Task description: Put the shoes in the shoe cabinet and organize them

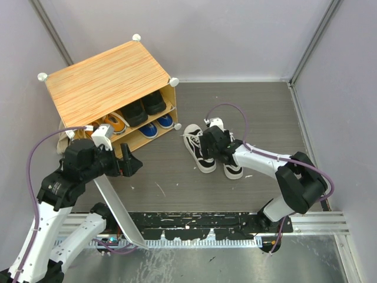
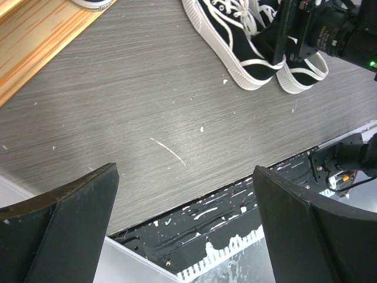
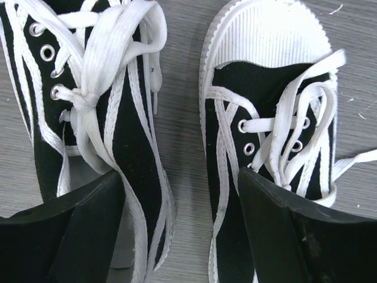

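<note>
The shoe cabinet [image 1: 106, 79] stands at the back left with its front open. Inside are a black pair [image 1: 144, 108] and an orange pair [image 1: 112, 125] on the upper shelf, and a blue pair [image 1: 156, 127] below. Two black-and-white lace-ups [image 1: 199, 152] [image 1: 231, 165] lie side by side on the floor. My right gripper [image 1: 213, 144] [image 3: 179, 177] is open over them, with one finger in the left shoe [image 3: 118, 106] and the other in the right shoe [image 3: 265, 88]. My left gripper [image 1: 131, 165] [image 2: 185, 171] is open and empty above bare floor.
A long white panel [image 1: 118, 206] slants from the cabinet's left front down to the black rail [image 1: 200, 227] at the near edge. Grey walls enclose the floor on the left, back and right. The cabinet's wood edge [image 2: 29, 53] shows in the left wrist view.
</note>
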Action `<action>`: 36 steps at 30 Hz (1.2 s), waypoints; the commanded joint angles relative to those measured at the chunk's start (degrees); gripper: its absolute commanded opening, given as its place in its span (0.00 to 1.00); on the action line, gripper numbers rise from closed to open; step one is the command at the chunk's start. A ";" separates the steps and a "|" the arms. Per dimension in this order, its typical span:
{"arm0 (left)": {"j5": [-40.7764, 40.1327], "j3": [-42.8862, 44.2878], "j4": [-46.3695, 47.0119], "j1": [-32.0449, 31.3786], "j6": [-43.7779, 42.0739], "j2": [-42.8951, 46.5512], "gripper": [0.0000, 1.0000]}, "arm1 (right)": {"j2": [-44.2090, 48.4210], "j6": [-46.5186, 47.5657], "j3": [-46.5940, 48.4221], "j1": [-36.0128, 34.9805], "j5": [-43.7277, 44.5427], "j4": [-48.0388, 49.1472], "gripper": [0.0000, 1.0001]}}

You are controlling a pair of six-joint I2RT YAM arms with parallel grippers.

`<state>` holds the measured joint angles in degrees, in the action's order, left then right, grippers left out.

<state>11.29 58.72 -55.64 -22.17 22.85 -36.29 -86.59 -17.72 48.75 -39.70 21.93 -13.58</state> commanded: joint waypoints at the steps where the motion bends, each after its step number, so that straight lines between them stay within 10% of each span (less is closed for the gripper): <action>1: -2.99 2.64 -1.56 -0.18 -1.18 -0.14 0.98 | -0.01 -0.53 -2.25 -0.38 -5.76 2.07 0.67; 4: -3.50 3.56 -2.42 -0.15 -0.80 -0.23 0.98 | -0.04 -0.22 -2.92 -0.38 -10.11 2.55 0.27; 7: -3.04 4.30 -2.50 -0.16 0.10 0.15 0.98 | 1.94 -1.10 -3.40 -0.93 -13.75 2.55 0.12; 17: -2.43 5.79 -2.72 -0.15 1.84 1.70 0.98 | 9.13 0.58 -0.76 -11.98 -19.36 4.88 0.05; 23: -2.51 6.06 -2.10 -0.15 2.08 0.58 0.98 | 3.67 -1.07 1.64 -15.58 -24.04 12.45 0.06; 30: -2.26 6.38 -2.17 -0.15 1.94 -0.38 0.98 | -2.83 0.02 4.79 -19.73 -19.31 13.48 0.60; 36: -2.80 6.43 -2.61 -0.15 1.40 -0.29 0.98 | 8.10 3.98 3.69 -23.62 -16.13 8.17 0.67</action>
<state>8.78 62.78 -59.66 -22.17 24.69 -36.58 -87.15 -16.25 51.11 -61.39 3.77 -5.08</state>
